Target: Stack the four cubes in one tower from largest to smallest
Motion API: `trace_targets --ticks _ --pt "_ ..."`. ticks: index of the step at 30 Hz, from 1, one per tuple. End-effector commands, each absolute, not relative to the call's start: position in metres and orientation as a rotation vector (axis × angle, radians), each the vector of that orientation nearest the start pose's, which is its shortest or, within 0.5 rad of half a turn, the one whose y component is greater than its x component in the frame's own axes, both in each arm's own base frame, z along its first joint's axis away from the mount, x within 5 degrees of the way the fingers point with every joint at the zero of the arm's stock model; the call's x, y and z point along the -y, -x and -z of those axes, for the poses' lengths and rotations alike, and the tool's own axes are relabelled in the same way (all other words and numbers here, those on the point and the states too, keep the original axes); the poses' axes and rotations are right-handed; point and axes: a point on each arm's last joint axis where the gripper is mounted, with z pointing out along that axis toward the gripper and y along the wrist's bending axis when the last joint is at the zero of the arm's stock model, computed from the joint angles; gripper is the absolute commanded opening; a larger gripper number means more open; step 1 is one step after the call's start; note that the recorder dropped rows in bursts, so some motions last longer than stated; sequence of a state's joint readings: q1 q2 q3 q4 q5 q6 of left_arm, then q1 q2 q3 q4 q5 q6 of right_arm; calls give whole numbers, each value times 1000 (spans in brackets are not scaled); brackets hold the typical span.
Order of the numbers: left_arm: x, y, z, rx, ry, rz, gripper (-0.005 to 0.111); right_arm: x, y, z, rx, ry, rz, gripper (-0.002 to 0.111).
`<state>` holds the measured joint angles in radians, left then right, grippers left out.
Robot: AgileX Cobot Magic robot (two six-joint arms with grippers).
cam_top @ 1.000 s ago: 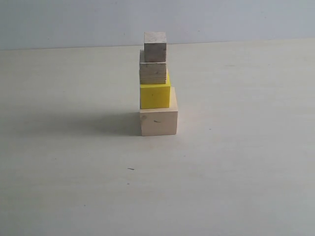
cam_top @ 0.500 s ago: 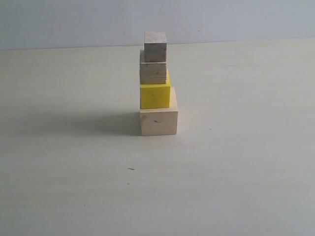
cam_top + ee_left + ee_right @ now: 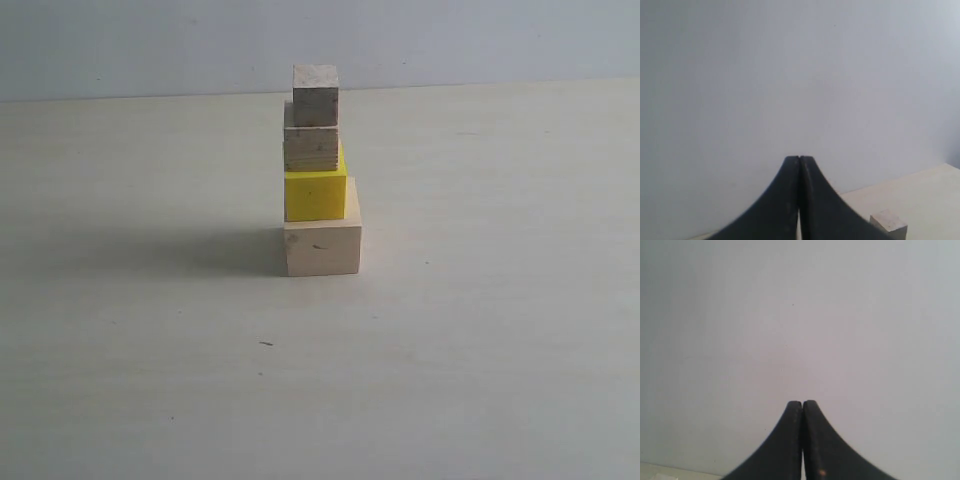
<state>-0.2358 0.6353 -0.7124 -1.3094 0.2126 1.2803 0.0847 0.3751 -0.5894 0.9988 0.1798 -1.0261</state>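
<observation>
In the exterior view the tower stands mid-table: the large pale wood cube (image 3: 322,248) at the bottom, the yellow cube (image 3: 315,196) on it, the smaller wood cube (image 3: 311,148) above, and the smallest wood cube (image 3: 315,95) on top. Neither arm shows in that view. My left gripper (image 3: 799,159) is shut with nothing in it and faces the wall; the top of a pale wood cube (image 3: 888,222) shows beside it. In its own wrist view my right gripper (image 3: 802,403) is shut and empty, with only wall behind it.
The pale tabletop (image 3: 480,350) spreads on all sides of the tower, which casts a shadow to its left. A grey-blue wall (image 3: 150,45) runs behind the table's far edge.
</observation>
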Motion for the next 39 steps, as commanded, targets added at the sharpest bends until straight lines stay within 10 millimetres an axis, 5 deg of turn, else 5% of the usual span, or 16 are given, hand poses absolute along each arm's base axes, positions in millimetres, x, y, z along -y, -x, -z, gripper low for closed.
trace_targets --ticks 1,8,22,33,39 --pt "36 -91 -402 -1373 -311 303 0 -20 -71 -375 -1359 209 -145 0" --pt "18 -62 -396 -1314 -178 -7 0 -20 -71 -375 -1360 209 -145 0" --pt "-8 -77 -330 -1629 151 -87 0 -20 -71 -375 -1360 209 -145 0" --pt "-9 -75 -321 -1719 112 -112 0 -20 -71 -375 -1360 209 -145 0" --pt "-6 -61 -282 -1728 61 -153 0 -20 -71 -375 -1360 209 -145 0"
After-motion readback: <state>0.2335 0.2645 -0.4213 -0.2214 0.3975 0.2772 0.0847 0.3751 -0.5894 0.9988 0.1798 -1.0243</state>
